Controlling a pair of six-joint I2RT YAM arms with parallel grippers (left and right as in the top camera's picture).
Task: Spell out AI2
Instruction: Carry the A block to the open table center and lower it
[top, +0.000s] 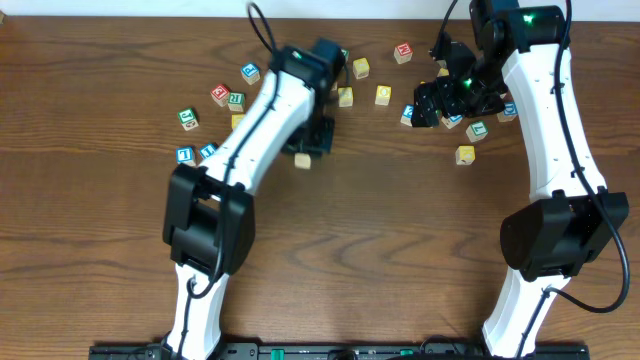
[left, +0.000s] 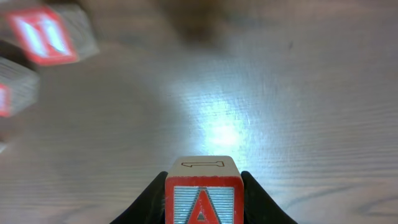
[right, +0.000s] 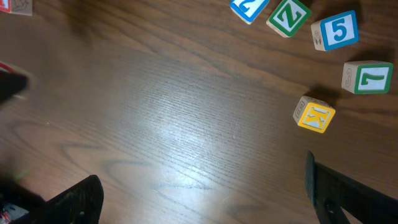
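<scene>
My left gripper (left: 203, 208) is shut on the red-framed "A" block (left: 203, 190). In the overhead view this gripper (top: 308, 150) holds it (top: 303, 160) low over the table, left of centre. A blurred red-framed block, seemingly the "I" (left: 43, 34), lies at the top left of the left wrist view. My right gripper (right: 202, 186) is open and empty over bare wood; overhead it (top: 440, 100) hangs at the back right. A blue-framed block (right: 249, 7), perhaps the "2", is cut off by the top edge of the right wrist view.
Near the right gripper lie a green "Z" block (right: 288, 17), a blue "5" block (right: 336, 30), a green "7" block (right: 367, 78) and a yellow "K" block (right: 314, 116). More blocks are scattered along the back: red ones (top: 403, 52) (top: 220, 95), blue ones (top: 184, 154), yellow ones (top: 383, 95).
</scene>
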